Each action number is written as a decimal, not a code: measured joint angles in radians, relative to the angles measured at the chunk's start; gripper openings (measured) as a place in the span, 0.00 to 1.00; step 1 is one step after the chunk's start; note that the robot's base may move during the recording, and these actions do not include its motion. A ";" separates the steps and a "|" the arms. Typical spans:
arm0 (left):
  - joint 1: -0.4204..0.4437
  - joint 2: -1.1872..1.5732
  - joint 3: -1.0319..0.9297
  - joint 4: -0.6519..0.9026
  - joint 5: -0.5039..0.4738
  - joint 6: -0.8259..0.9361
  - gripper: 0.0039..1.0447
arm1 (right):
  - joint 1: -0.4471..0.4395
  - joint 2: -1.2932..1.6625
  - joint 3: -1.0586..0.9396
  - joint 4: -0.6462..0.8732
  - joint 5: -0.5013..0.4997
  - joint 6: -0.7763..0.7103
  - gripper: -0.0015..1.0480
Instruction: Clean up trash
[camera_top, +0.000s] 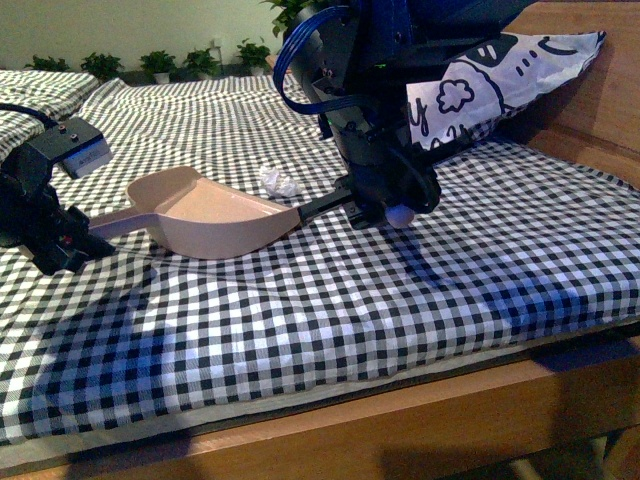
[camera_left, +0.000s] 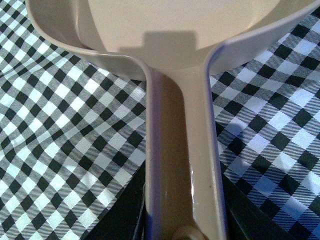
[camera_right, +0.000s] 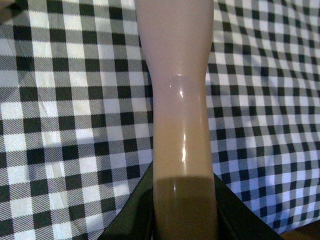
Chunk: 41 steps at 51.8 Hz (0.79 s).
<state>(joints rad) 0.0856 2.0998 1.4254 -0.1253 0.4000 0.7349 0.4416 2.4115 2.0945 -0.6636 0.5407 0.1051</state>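
Observation:
The trash (camera_top: 278, 181), a small crumpled white paper wad, lies on the checked cloth just behind the open mouth of the pinkish-beige scoop (camera_top: 215, 215). The scoop rests on the cloth with its mouth towards the right. My left gripper (camera_top: 72, 238) is shut on its handle, which runs up the middle of the left wrist view (camera_left: 182, 165) between the dark jaws of the left gripper (camera_left: 182, 222). My right gripper (camera_top: 388, 200) hangs low just right of the scoop's mouth, shut on the brush. The brush handle (camera_right: 181, 125) shows smooth and pinkish; its bristles are hidden.
A black-and-white checked cloth (camera_top: 400, 300) covers the surface, with a wooden edge (camera_top: 420, 425) along the front. A white pillow with black cartoon prints (camera_top: 500, 70) leans at the back right against a wooden board (camera_top: 600, 110). Potted plants (camera_top: 160, 62) line the far back.

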 joint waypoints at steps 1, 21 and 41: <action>0.000 0.000 0.000 0.000 0.000 0.000 0.26 | -0.001 0.003 0.000 -0.008 -0.014 0.004 0.19; 0.000 0.000 0.000 0.000 0.000 0.000 0.26 | 0.021 0.027 0.012 -0.065 -0.122 0.046 0.19; 0.000 0.000 0.000 0.000 -0.008 0.000 0.26 | 0.072 0.039 0.092 -0.100 -0.273 0.056 0.19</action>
<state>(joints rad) 0.0860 2.0998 1.4254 -0.1253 0.3916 0.7353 0.5133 2.4500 2.1860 -0.7631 0.2680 0.1612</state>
